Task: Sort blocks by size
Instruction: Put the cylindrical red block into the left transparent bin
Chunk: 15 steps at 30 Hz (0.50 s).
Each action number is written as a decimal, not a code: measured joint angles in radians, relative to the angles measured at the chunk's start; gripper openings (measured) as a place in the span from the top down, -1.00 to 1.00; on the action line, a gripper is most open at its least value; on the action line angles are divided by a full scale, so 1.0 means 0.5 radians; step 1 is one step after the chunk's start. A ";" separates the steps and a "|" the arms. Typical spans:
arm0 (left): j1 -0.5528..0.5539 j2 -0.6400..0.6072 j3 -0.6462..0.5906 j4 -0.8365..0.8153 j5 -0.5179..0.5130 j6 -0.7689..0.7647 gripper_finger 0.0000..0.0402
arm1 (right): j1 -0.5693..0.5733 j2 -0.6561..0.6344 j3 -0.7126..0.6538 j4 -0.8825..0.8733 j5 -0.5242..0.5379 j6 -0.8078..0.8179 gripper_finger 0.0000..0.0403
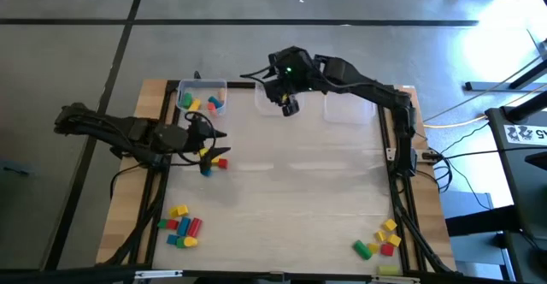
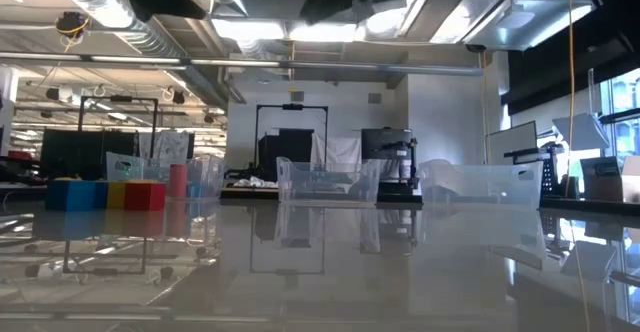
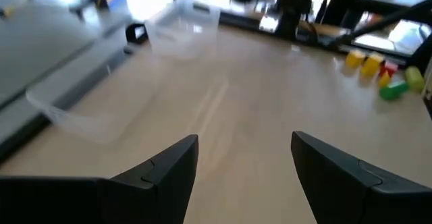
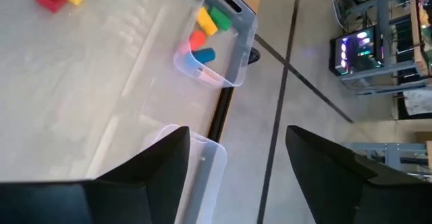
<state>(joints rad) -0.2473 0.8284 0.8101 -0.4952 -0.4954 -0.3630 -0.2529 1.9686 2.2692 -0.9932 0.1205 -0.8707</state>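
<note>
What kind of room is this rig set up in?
Most likely a robotics lab or workshop. The low view shows exposed ceiling ducts and benches of equipment behind the table. The right wrist view shows a metal rack with a lit computer on a bare floor.

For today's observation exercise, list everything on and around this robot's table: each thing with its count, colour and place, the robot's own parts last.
bins: three, clear plastic, along the table's far edge.
blocks in the left bin: about four; yellow, green, red, blue.
blocks under the left gripper: about three; yellow, red, blue.
blocks at the near left: a cluster; yellow, red, blue, green.
blocks at the near right: a cluster; yellow, green, red.
table: one, pale top, wooden edges.
left gripper: open, empty, over the table's left side.
right gripper: open, empty, over the middle bin.
</note>
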 joint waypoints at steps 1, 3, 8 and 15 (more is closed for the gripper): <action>-0.030 0.031 0.046 -0.086 -0.002 -0.061 -0.17 | 0.020 -0.017 0.000 -0.036 0.027 -0.001 -0.24; -0.089 0.098 0.136 -0.222 -0.002 -0.174 -0.17 | 0.065 -0.041 0.000 -0.111 0.072 -0.001 -0.24; -0.257 0.300 0.354 -0.529 -0.003 -0.408 -0.17 | 0.175 -0.097 -0.001 -0.277 0.109 0.035 -0.24; -0.514 0.569 0.591 -0.856 0.001 -0.846 -0.17 | 0.306 -0.277 -0.353 -0.268 0.287 0.125 -0.24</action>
<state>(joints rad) -0.5045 1.1131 1.1055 -0.9230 -0.4950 -0.7861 -0.1001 1.8299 2.0929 -1.1272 0.2639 -0.8083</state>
